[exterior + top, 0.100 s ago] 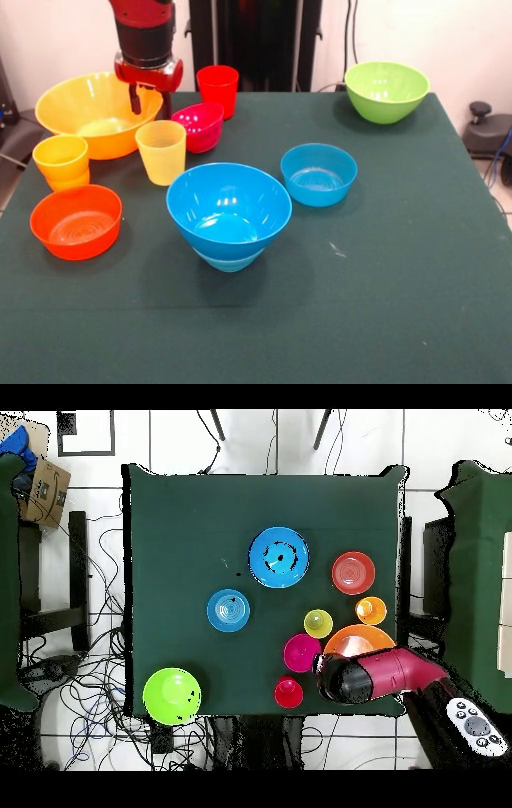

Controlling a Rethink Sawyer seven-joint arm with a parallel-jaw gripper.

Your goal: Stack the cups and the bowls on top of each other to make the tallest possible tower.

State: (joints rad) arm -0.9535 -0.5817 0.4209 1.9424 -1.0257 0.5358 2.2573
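A green-clothed table (400,264) carries 10 plastic vessels as the red and black arm (144,32) reaches down over the large yellow-orange bowl (84,112) at one corner. The claw (149,102) hangs above that bowl's rim, beside the magenta bowl (198,126); its fingers are spread. The large blue bowl (228,210) sits near the table's middle, nested on a small light-blue bowl (229,260), a tower of 2 pieces so far. The lime green bowl (386,90) stands alone at the opposite far corner. A shallow orange bowl (76,222) and a second small blue bowl (318,174) rest apart on the cloth. 3 cups stand upright: red (218,90) behind the magenta bowl, yellow (161,151) in front of it, orange-yellow (61,162) just beside the big bowl.
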